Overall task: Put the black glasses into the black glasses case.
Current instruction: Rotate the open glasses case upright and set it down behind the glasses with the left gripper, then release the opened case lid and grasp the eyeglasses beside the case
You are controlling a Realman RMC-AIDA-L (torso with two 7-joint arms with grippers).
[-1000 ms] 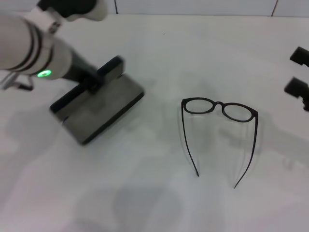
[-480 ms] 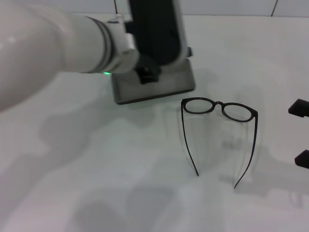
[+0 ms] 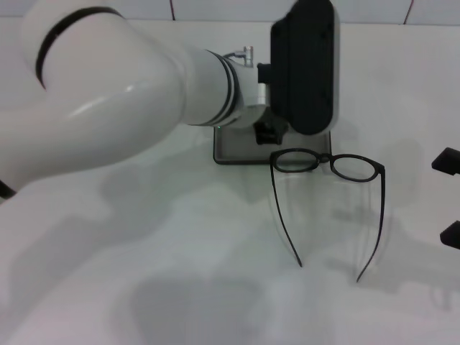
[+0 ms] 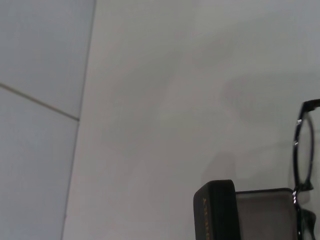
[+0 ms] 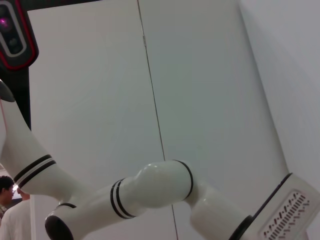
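The black glasses (image 3: 327, 164) lie unfolded on the white table (image 3: 180, 251), lenses far, temple arms pointing toward me. The black glasses case (image 3: 302, 65) stands open just behind them, lid upright, grey-lined base (image 3: 233, 147) flat on the table and touching the frame's left lens. My left gripper (image 3: 269, 131) is shut on the case at its hinge side, mostly hidden by my arm. The left wrist view shows the lid's edge with orange lettering (image 4: 214, 210), the grey lining, and the glasses frame (image 4: 301, 155). My right gripper (image 3: 449, 198) is open and empty at the right edge.
My big white left arm (image 3: 129, 93) spans the left and middle of the head view and hides the table behind it. A tiled wall (image 3: 215, 8) runs along the back edge. The right wrist view shows only my left arm (image 5: 155, 190), walls, people and a black, red-rimmed device.
My left arm has carried the open case from the far left across to right behind the glasses, and the lid now stands upright. The glasses shifted slightly. The right gripper also moved.
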